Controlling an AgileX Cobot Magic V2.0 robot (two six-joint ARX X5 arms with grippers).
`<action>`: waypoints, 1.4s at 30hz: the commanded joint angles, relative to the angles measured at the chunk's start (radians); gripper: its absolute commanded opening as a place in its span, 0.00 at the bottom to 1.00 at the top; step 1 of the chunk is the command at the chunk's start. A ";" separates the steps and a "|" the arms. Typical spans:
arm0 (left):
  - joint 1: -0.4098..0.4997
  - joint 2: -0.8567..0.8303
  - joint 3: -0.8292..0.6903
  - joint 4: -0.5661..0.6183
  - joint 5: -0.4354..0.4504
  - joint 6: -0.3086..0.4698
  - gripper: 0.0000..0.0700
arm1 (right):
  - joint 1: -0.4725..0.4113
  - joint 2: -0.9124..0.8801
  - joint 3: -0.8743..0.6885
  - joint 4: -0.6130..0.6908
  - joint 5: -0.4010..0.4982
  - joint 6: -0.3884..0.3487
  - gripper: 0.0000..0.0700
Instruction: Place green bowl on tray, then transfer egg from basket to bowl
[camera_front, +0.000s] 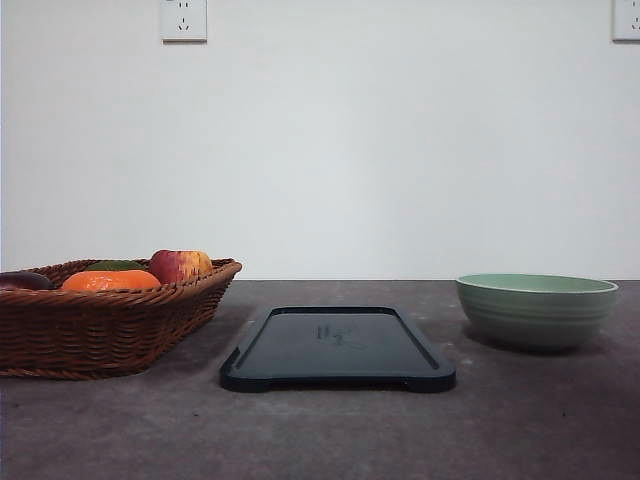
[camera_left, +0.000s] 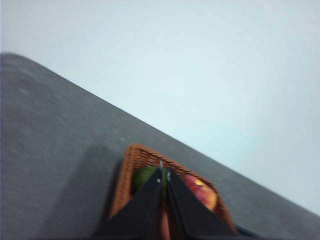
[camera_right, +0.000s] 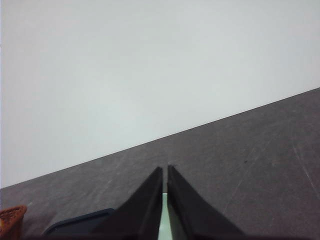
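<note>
The desk (camera_front: 320, 430) is a dark grey, mottled surface running back to a plain white wall (camera_front: 330, 150), which carries two sockets, one high above the left part of the desk (camera_front: 183, 19) and one at the upper right corner of the front view (camera_front: 627, 19).

The basket (camera_front: 100, 325), brown woven wicker with a braided rim, stands at the left edge of the desk and is cut off by the side of the front view. It holds an orange fruit (camera_front: 110, 281), a red and yellow apple (camera_front: 180, 266), something green (camera_front: 113, 265) behind the orange one, and a dark item (camera_front: 22, 281) at the far left. No egg can be made out among them.

The tray (camera_front: 338, 378), dark and flat with a low rim and rounded corners, lies at the middle of the desk, just beside the basket and apart from it. Nothing lies on it.

The green bowl (camera_front: 536, 318) sits on the desk near the right edge, well clear of the tray, upright.

In the left wrist view the left gripper (camera_left: 164, 175) has its two dark fingers (camera_left: 145, 205) pressed together with nothing between them, above the basket. In the right wrist view the right gripper (camera_right: 165, 171) is likewise clenched on nothing, with a pale green strip showing in the slit low between its fingers (camera_right: 192, 212).
</note>
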 joint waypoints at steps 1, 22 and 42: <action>0.001 0.006 0.031 0.008 -0.034 0.069 0.00 | 0.002 0.003 0.011 0.004 -0.001 -0.021 0.01; 0.000 0.634 0.534 -0.296 0.190 0.251 0.00 | 0.002 0.619 0.466 -0.235 -0.202 -0.219 0.01; -0.019 0.969 0.827 -0.576 0.320 0.465 0.00 | 0.003 1.004 0.753 -0.465 -0.349 -0.414 0.01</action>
